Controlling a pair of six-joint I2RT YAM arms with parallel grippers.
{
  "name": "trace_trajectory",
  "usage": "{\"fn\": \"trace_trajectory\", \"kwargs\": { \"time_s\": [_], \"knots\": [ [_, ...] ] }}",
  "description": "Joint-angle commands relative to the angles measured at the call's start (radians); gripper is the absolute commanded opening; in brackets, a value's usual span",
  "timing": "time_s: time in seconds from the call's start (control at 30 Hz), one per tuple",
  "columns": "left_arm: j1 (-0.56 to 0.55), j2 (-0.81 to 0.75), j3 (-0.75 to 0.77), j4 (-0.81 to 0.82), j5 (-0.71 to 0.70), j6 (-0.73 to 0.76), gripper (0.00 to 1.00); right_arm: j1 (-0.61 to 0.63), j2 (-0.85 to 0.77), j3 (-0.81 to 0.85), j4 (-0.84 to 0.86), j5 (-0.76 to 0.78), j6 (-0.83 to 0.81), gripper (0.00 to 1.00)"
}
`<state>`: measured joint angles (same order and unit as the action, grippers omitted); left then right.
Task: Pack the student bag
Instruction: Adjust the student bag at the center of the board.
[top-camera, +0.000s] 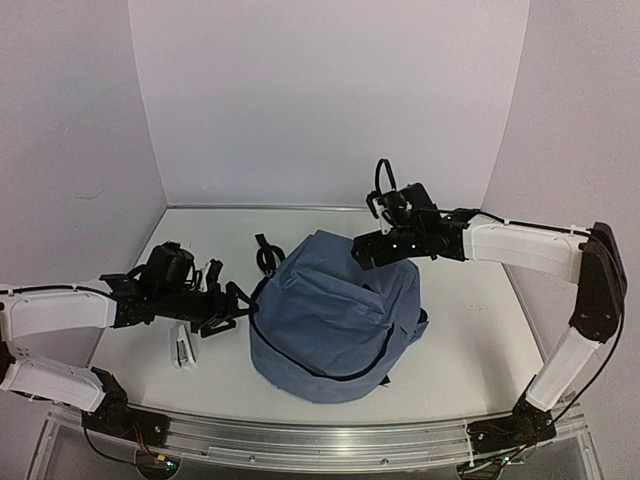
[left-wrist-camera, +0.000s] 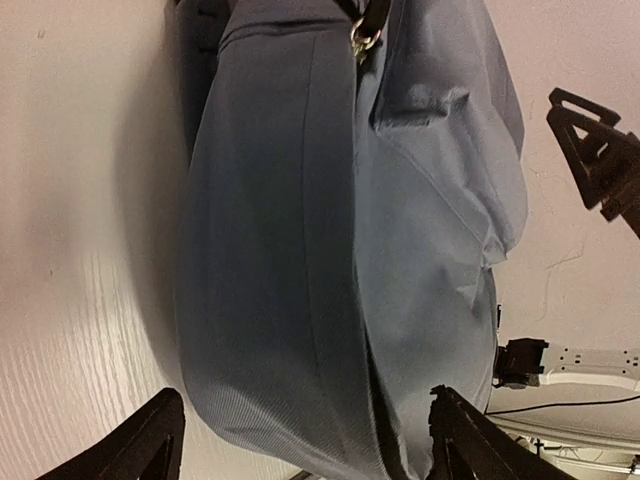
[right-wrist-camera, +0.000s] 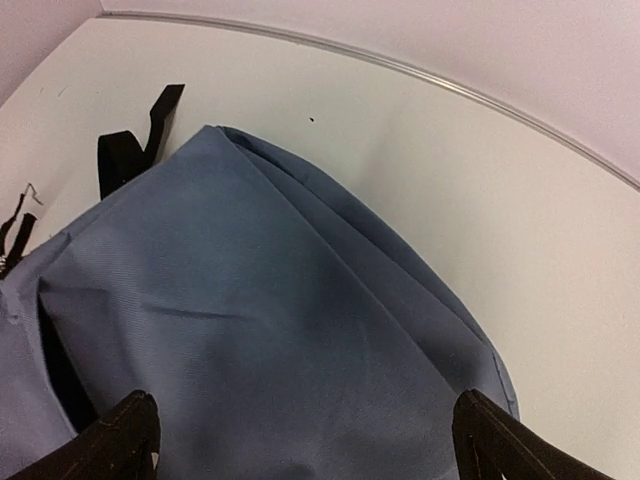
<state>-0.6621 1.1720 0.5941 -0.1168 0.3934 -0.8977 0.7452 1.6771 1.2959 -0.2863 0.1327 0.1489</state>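
The student bag (top-camera: 335, 315) is a soft blue-grey backpack slumped in the middle of the table, its black zipper line curving across the front. My left gripper (top-camera: 235, 305) is at the bag's left side, open. In the left wrist view its fingers (left-wrist-camera: 150, 440) stand wide apart around the near end of the bag (left-wrist-camera: 300, 250), and I cannot tell if they touch it. My right gripper (top-camera: 365, 250) hovers at the bag's far top edge, open. Its fingertips (right-wrist-camera: 125, 430) are spread over the fabric (right-wrist-camera: 280, 320) with nothing pinched.
Black straps (top-camera: 266, 255) trail on the table behind the bag's left corner, and also show in the right wrist view as a black strap (right-wrist-camera: 130, 150). A small white object (top-camera: 182, 350) lies under my left arm. White walls (top-camera: 330, 100) close in the back and sides.
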Motion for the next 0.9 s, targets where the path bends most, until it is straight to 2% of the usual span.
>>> {"fn": "trace_trajectory", "kwargs": {
  "time_s": [0.0, 0.17, 0.23, 0.33, 0.4, 0.47, 0.53, 0.57, 0.73, 0.87],
  "knots": [
    [-0.090, -0.071, -0.036, 0.034, -0.114, -0.163, 0.85, -0.074, 0.110, 0.057, 0.007, -0.193, -0.141, 0.95],
    [-0.167, 0.023, -0.014, 0.083, -0.111, -0.191, 0.85, -0.161, 0.204, 0.129, 0.007, -0.272, -0.185, 0.88],
    [-0.195, 0.077, 0.015, 0.084, -0.123, -0.183, 0.79, -0.173, 0.221, 0.140, 0.007, -0.302, -0.194, 0.81],
    [-0.205, 0.122, 0.039, 0.082, -0.144, -0.169, 0.46, -0.174, 0.220, 0.132, 0.005, -0.335, -0.182, 0.61],
    [-0.204, 0.133, 0.049, 0.077, -0.183, -0.164, 0.21, -0.174, 0.193, 0.104, 0.003, -0.359, -0.159, 0.37],
    [-0.196, 0.135, 0.063, 0.064, -0.219, -0.144, 0.03, -0.174, 0.160, 0.058, 0.006, -0.376, -0.113, 0.19],
    [-0.172, 0.144, 0.086, 0.056, -0.227, -0.102, 0.00, -0.173, 0.118, 0.002, 0.009, -0.375, -0.066, 0.04],
    [-0.148, 0.155, 0.100, 0.055, -0.218, -0.081, 0.00, -0.173, 0.095, -0.020, 0.010, -0.370, -0.045, 0.01],
    [0.047, 0.255, 0.201, 0.068, -0.099, 0.084, 0.00, -0.139, -0.047, -0.171, -0.005, -0.374, 0.057, 0.00],
    [0.173, 0.418, 0.423, 0.046, -0.037, 0.239, 0.00, -0.027, -0.181, -0.275, -0.031, -0.395, 0.172, 0.00]
  ]
}}
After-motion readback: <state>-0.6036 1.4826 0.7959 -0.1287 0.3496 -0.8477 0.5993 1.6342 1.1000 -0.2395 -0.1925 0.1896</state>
